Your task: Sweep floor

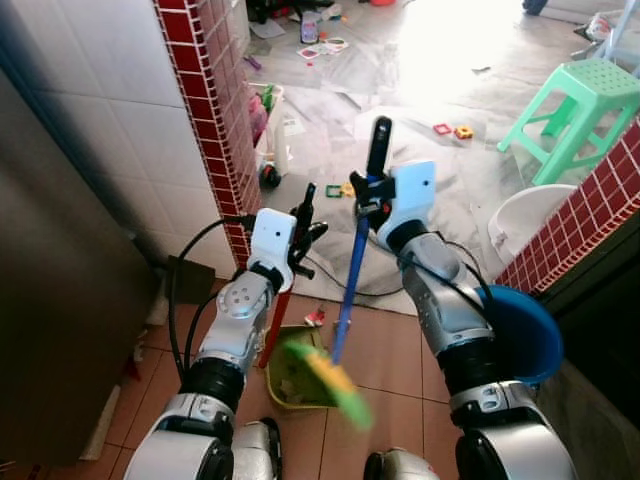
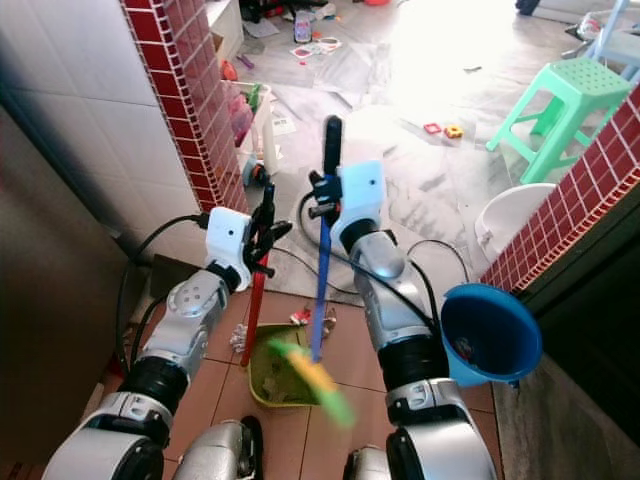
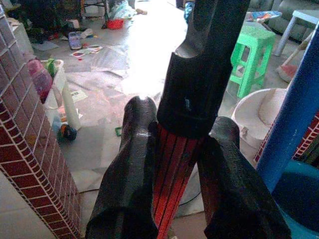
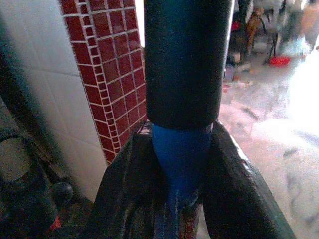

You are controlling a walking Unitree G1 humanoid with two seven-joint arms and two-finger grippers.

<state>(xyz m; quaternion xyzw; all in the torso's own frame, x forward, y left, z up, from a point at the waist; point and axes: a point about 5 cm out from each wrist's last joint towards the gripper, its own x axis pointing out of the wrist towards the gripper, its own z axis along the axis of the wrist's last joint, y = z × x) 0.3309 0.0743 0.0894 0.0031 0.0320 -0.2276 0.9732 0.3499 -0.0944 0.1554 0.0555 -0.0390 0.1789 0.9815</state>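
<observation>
My right gripper [image 1: 366, 190] clamps the broom [image 1: 345, 300], left gripper [image 1: 305, 232] clamps the dustpan [image 1: 290, 375] handle; I should brush short strokes toward 9 o'clock, pan steady.

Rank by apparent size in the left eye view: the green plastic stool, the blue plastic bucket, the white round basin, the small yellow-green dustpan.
1. Green plastic stool.
2. Blue plastic bucket, though nearness to the camera inflates it.
3. White round basin, partly hidden by the red tiled wall.
4. Yellow-green dustpan, partly covered by the broom's blurred head.
</observation>
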